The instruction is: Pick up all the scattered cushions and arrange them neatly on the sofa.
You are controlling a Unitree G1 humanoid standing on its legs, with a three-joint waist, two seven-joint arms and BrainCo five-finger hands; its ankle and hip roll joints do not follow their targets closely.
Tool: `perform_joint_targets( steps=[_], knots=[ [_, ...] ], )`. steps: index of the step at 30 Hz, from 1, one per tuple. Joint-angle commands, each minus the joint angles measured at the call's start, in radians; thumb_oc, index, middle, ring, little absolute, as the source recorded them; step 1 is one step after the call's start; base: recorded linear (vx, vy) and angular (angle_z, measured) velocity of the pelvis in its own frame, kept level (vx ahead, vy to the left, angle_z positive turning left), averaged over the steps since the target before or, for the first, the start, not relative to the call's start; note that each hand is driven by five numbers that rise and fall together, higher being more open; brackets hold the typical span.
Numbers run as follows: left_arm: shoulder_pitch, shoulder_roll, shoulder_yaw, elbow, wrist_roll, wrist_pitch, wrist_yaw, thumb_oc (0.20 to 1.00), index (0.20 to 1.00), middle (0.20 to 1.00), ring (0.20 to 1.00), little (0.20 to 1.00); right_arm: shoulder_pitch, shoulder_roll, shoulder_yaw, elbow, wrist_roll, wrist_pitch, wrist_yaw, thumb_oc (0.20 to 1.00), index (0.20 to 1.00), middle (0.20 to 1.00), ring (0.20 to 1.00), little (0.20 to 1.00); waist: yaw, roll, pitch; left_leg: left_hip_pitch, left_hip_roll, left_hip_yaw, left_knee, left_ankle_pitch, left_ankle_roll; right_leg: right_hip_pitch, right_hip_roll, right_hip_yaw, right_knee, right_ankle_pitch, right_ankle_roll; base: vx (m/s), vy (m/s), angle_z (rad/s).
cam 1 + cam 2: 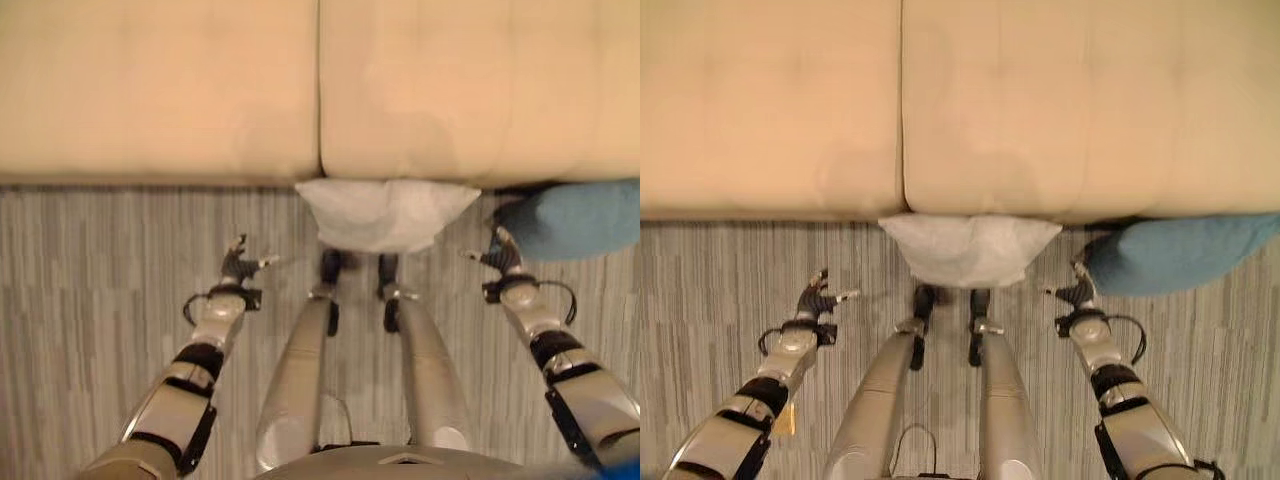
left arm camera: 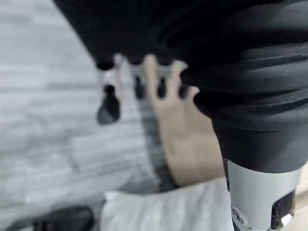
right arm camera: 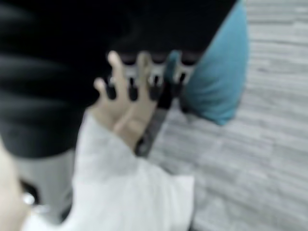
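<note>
Left eye view: beige sofa spans 12 o'clock.
White cushion: on grey floor, against sofa's front edge, centre.
Blue cushion: 3 o'clock, on floor at sofa's edge.
Left hand: 9 o'clock, fingers relaxed, empty.
Right hand: just beside blue cushion, fingers spread, empty.

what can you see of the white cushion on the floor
The white fabric cushion looks soft and roughly rectangular, with pointed corners and slight creases. It stands on the grey striped carpet, directly in front of the seam between the two seats of the beige sofa, its upper edge leaning against the sofa's front. A blue cushion lies apart, to its right. Neither the left hand nor the right hand touches it.
</note>
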Motion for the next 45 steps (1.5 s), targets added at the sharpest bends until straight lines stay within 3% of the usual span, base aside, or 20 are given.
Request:
perform_joint_targets(
  steps=[1,10,22,35,45],
  knots=[
    [0.021,0.027,-0.020,-0.089,-0.043,-0.058,0.053,1.000,1.000,1.000,1.000,1.000,0.074,-0.054,0.030,-0.041,0.046,-0.044,-0.073,1.000,1.000,1.000,1.000,1.000,-0.014,0.027,-0.104,-0.111,0.022,-0.058,0.001,-0.029,-0.043,-0.050,-0.029,0.021,-0.023,-0.019,0.081,-0.05,-0.034,-0.02],
    [-0.097,0.055,-0.083,-0.157,-0.043,-0.075,0.066,1.000,1.000,1.000,1.000,1.000,-0.025,-0.090,0.058,-0.080,0.070,-0.076,-0.103,1.000,1.000,1.000,1.000,1.000,-0.034,0.034,-0.117,-0.368,0.012,-0.076,0.074,-0.015,-0.060,-0.304,-0.028,0.024,0.057,-0.008,0.086,-0.02,-0.043,0.03],
    [-0.260,0.100,-0.164,-0.152,-0.036,-0.071,0.074,1.000,1.000,1.000,1.000,1.000,-0.182,-0.151,0.154,-0.092,0.064,-0.078,-0.103,1.000,1.000,1.000,1.000,1.000,-0.039,0.050,-0.108,-0.562,0.008,-0.066,0.147,-0.013,-0.056,-0.505,-0.035,0.033,0.154,-0.017,0.101,0.01,-0.005,0.01],
    [-0.491,0.128,-0.285,-0.147,-0.011,-0.077,0.078,1.000,1.000,1.000,1.000,1.000,-0.441,-0.188,0.343,-0.121,0.012,-0.087,-0.088,1.000,1.000,1.000,1.000,1.000,-0.046,0.046,-0.087,-0.630,0.006,-0.062,0.176,-0.024,-0.041,-0.580,-0.022,0.034,0.167,-0.018,0.114,0.04,-0.006,-0.01],
    [-0.592,0.001,-0.336,-0.214,-0.048,-0.109,0.105,1.000,1.000,1.000,1.000,1.000,-0.578,-0.056,0.427,-0.171,-0.025,-0.089,-0.109,1.000,1.000,1.000,1.000,1.000,-0.038,0.048,-0.145,-0.619,-0.010,-0.073,0.136,-0.013,-0.042,-0.567,-0.027,0.016,0.140,-0.022,0.112,0.01,0.005,0.01]
  ],
)
